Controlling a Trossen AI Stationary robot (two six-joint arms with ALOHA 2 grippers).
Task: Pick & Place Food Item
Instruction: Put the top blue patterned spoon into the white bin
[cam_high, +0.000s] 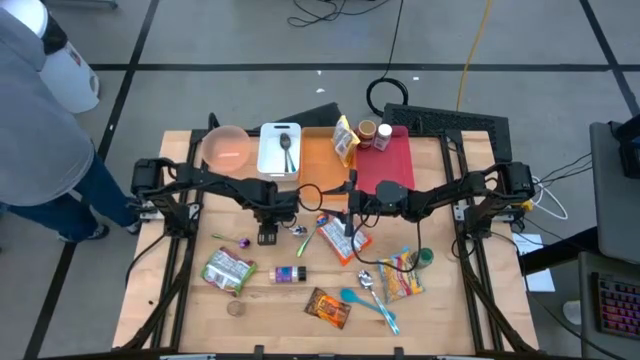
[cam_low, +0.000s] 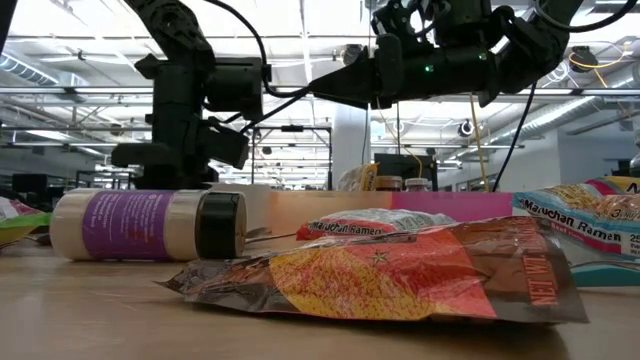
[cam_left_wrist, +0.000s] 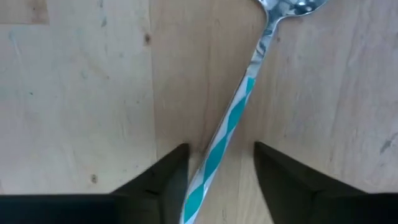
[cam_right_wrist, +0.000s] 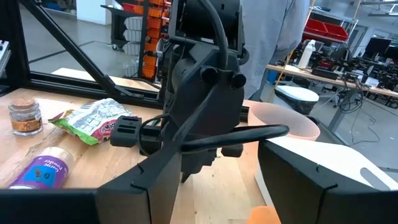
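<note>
Looking down: left gripper hangs over the table, near the middle. Right gripper hangs just beside it, above a ramen pack.
Low view: a bottle lies on its side. A snack bag lies flat in front of it. Both arms are up above them.
Left wrist view: a spoon with a striped handle lies on the wood. Its handle runs between the fingers, close to one of them.
Left gripper state: fingers apart, not squeezing the spoon.
Right wrist view: the left arm is right in front, with a bowl behind it.
Right gripper state: fingers apart, holding nothing.
</note>
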